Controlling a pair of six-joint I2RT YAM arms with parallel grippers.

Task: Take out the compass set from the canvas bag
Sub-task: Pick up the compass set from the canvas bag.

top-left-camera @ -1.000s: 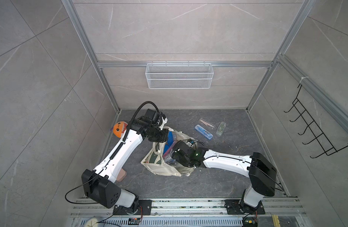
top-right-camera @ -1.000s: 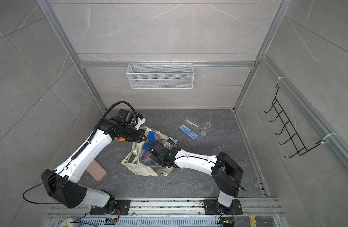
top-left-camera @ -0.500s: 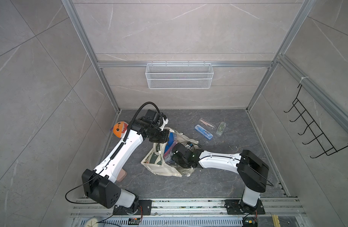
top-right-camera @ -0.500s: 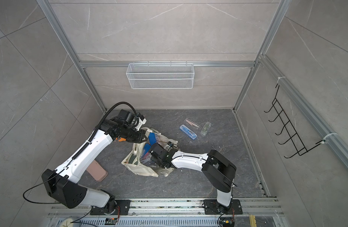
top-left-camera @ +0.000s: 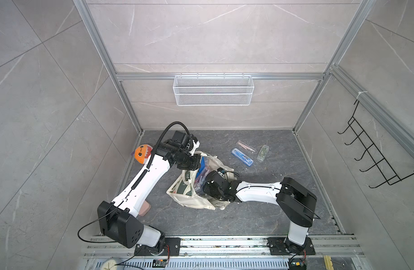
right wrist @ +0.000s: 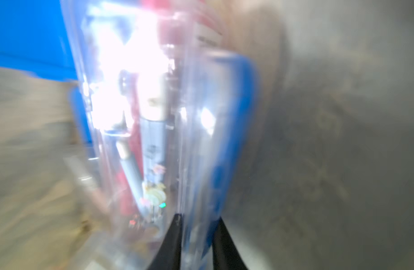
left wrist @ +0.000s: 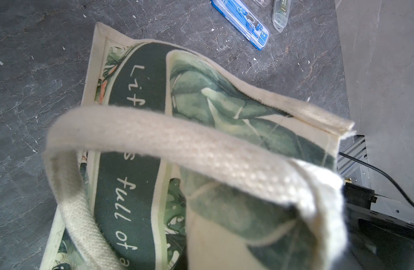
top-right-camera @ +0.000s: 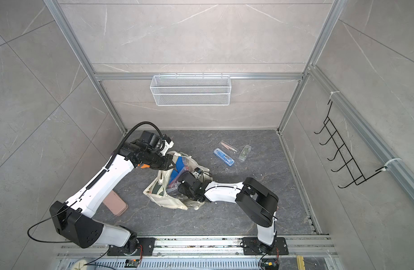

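Note:
The canvas bag (top-left-camera: 194,198) (top-right-camera: 166,199) lies slumped on the dark floor, its green lettered panel (left wrist: 140,117) filling the left wrist view. My left gripper (top-left-camera: 196,161) (top-right-camera: 170,164) is shut on the bag's far rim and holds the mouth up; fabric hides its jaws in the left wrist view. My right gripper (top-left-camera: 207,184) (top-right-camera: 180,184) reaches into the mouth. In the right wrist view the right gripper (right wrist: 199,216) has its two black fingers pressed on either side of the compass set (right wrist: 215,140), a clear case with a blue edge. More clear cases and a blue item (top-left-camera: 204,163) sit inside.
Three small cases lie on the floor beyond the bag: a blue one (top-left-camera: 242,157) (left wrist: 242,23), a pinkish clear one (top-left-camera: 245,145) and a greenish clear one (top-left-camera: 262,153). An orange plush (top-left-camera: 142,153) and a pink case (top-right-camera: 114,202) lie by the left wall. A wire basket (top-left-camera: 213,90) hangs on the back wall.
My right arm has pushed further into the bag and its jaws have closed from wide apart onto the clear blue-edged case. The left gripper has kept its hold on the rim.

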